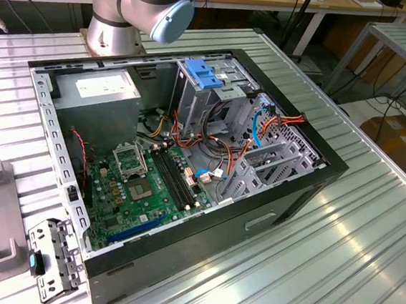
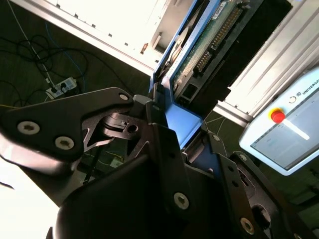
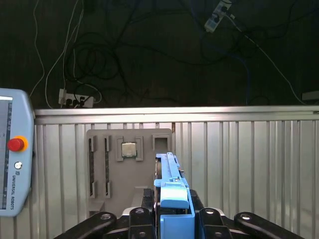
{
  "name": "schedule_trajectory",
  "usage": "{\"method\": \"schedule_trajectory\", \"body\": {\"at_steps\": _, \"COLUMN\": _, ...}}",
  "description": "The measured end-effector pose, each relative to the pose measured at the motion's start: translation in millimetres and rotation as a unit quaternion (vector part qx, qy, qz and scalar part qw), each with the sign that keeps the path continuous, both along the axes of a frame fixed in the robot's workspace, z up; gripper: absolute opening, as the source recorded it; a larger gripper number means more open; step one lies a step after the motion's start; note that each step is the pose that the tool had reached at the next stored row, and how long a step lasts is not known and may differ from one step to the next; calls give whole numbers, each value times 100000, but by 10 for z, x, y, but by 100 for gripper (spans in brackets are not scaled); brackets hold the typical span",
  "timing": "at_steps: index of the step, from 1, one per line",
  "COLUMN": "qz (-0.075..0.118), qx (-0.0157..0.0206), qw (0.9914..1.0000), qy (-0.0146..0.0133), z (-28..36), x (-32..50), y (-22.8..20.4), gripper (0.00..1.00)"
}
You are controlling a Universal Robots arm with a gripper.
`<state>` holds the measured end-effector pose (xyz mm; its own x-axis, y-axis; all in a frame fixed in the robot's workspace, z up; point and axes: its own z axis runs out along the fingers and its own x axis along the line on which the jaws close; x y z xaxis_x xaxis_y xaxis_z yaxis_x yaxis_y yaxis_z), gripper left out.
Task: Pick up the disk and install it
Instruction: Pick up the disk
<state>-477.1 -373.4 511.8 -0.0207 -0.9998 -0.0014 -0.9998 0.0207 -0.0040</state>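
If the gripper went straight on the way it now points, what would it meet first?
The gripper, shut on the disk, faces the grey tray; the disk would probably touch it first, near the tray's edge, though depth is unclear.

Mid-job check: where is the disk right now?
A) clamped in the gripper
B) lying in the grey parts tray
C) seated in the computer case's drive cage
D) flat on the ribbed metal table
A: in the first wrist view the disk stands on edge with its blue frame, clamped in the gripper and held clear of the tray and the table behind it.
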Motion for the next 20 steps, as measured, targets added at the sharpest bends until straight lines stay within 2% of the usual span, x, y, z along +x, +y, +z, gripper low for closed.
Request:
{"method": "schedule_trajectory", "body": {"at_steps": 11, "qz": 0, "qx": 4, "qw": 100000, "qy": -6, "z": 1, "x": 10, "y": 0, "gripper": 37}}
{"method": "schedule_trajectory", "body": {"at_steps": 20, "qz": 2, "qx": 3, "qw": 100000, "qy": -4, "z": 1, "x": 85, "y": 0, "gripper": 37}}
